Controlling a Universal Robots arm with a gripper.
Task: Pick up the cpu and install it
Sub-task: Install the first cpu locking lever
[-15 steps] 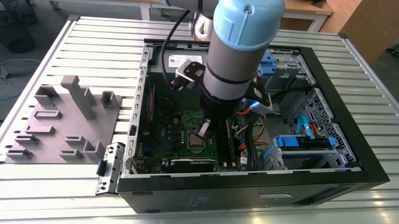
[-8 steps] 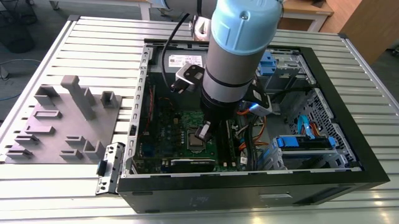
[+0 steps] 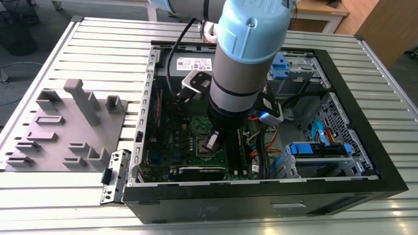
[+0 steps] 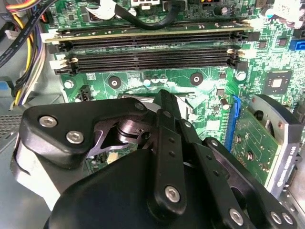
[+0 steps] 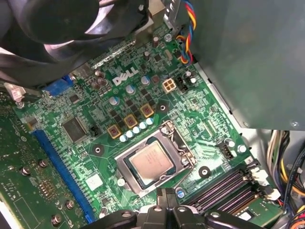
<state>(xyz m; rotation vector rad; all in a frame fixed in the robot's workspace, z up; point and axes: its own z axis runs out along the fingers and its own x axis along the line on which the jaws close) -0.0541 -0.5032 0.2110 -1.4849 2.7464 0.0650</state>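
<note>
The gripper (image 5: 164, 202) hangs just above the motherboard (image 5: 119, 119) inside the open case (image 3: 261, 196); it is closed. The cpu (image 5: 151, 161) sits in the socket (image 5: 155, 160), just beside the gripper tips.

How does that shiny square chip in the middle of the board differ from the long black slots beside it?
The cpu is a silvery-grey square, seated inside a metal socket frame; the memory slots are long, narrow and black, and all but one look empty. The cpu is single; the slots run in parallel rows. Both sit on the green motherboard.
</note>
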